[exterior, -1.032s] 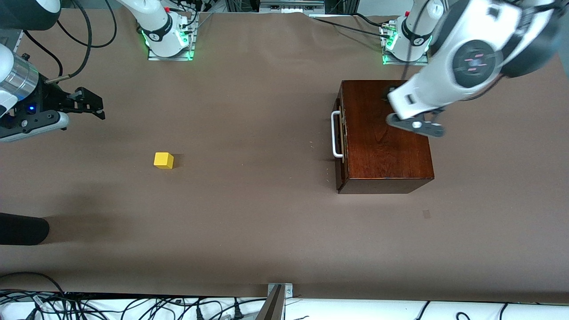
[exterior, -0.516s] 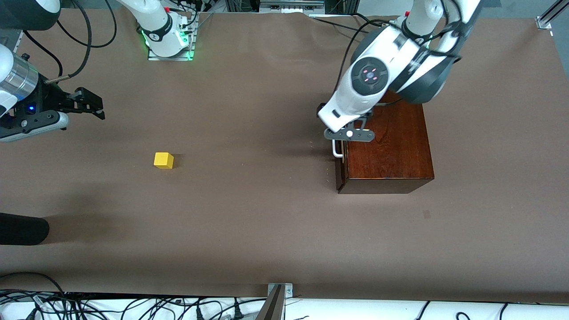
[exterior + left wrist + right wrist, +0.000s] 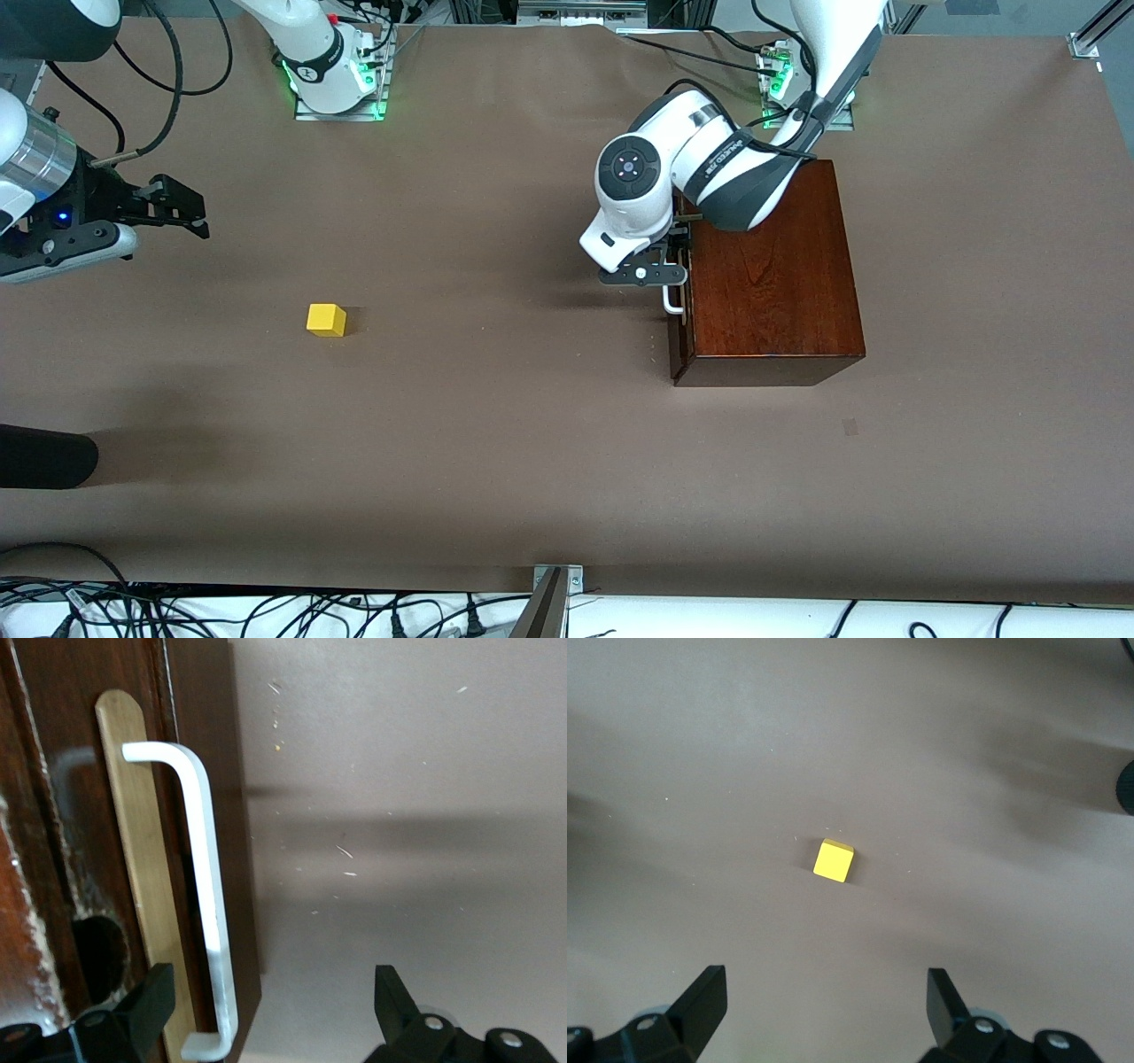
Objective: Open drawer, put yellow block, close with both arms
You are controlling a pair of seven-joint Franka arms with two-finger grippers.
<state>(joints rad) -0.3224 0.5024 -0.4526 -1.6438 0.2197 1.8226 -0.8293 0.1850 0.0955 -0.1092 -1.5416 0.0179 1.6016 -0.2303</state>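
A brown tabletop (image 3: 496, 443) fills the room's working area, with cables along its edges and the two green-lit bases at the robots' side. The mahogany box (image 3: 771, 275) stands toward the left arm's end of the tabletop. Its drawer (image 3: 190, 815) looks fully pushed in, the dark front flush with the box, so the opening is not yet done.

The left gripper (image 3: 645, 270) is low, just in front of the drawer, at the white bar handle (image 3: 673, 301). In the left wrist view its fingers are spread wide. One finger (image 3: 146, 1001) is at the drawer front and the other finger (image 3: 394, 997) is over bare tabletop, with the handle (image 3: 208, 904) between them but nearer the first one. I cannot see any contact with the bar.

The right gripper (image 3: 173, 208) waits in the air at the right arm's end of the tabletop, also spread wide and holding nothing. The yellow block (image 3: 326, 320) lies alone on the tabletop, well apart from the box; the right wrist view shows the block (image 3: 834, 860) ahead of the open fingers.

I judge that the step in hand is the reach for the handle. The next move calls for closing the fingers on the bar, then a straight pull away from the box. If the grasp sits off-centre on the bar, the drawer may jam or the whole box may slide.
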